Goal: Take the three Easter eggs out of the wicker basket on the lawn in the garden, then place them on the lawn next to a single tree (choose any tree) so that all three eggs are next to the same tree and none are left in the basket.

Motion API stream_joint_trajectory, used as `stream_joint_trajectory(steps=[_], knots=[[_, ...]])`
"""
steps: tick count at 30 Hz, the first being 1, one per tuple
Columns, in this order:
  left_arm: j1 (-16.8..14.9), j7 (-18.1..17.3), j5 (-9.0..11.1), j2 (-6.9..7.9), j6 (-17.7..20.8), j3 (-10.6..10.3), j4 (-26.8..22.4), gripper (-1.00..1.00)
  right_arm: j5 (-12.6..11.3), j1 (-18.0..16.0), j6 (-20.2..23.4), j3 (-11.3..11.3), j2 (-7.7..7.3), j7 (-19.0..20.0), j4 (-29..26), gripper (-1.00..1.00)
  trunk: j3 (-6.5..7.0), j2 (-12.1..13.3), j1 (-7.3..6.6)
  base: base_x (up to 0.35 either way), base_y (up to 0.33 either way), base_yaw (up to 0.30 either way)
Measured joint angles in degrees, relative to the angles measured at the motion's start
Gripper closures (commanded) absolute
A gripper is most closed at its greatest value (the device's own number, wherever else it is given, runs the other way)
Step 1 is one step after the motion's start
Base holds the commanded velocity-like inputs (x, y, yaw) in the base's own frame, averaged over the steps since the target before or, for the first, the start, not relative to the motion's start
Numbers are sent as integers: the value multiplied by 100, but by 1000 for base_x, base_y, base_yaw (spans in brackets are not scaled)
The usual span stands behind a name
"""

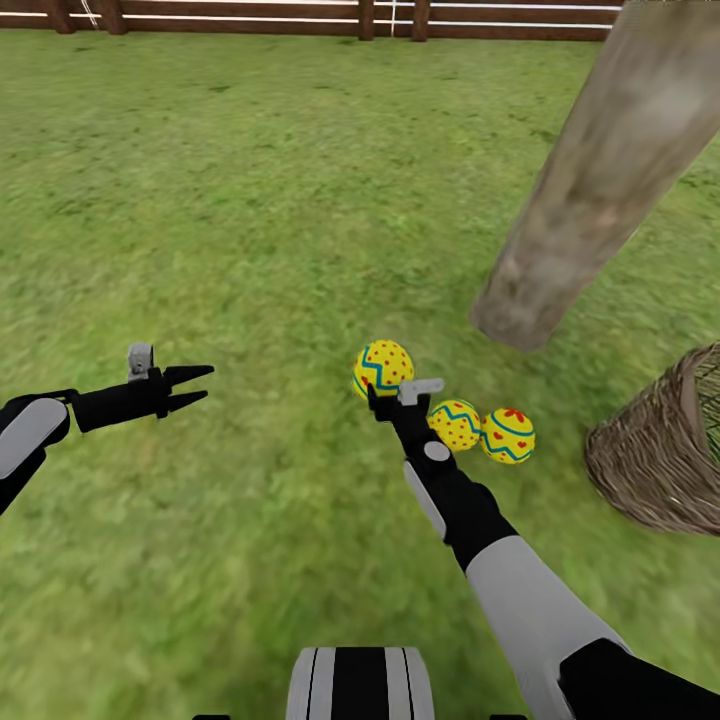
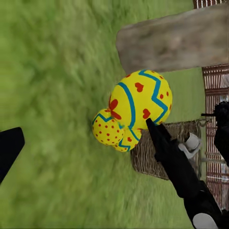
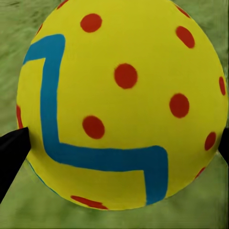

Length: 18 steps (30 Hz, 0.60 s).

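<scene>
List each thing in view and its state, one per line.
Left tool: open, empty, above the grass.
Right tool: shut on the dotted egg.
Dotted egg: gripped on both sides, by the trunk.
Two other eggs: on the lawn, touching each other.
Basket: upright on the lawn; inside cannot be seen.
Trunk: standing, near the eggs.

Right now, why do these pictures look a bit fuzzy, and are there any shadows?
Head view: the lawn is soft and smeared, the tree trunk slants, and the Easter eggs cast no clear shadow. Left wrist view: grass blurs into streaks. Right wrist view: the dotted egg looms large, evenly lit, without glare.
</scene>
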Motion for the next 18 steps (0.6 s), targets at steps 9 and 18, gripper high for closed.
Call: stream_joint_trajectory(steps=[9,18], knots=[[1,-4,47,-2,99,-55,0,-100,218,0,-325,-40,-9,-977,67,100,-22,-1,5,9,1,0],[1,28,10,13,390,-67,201,-100,541,0,-337,-48,-10,-1114,226,100,-221,-13,28,0,0,0]])
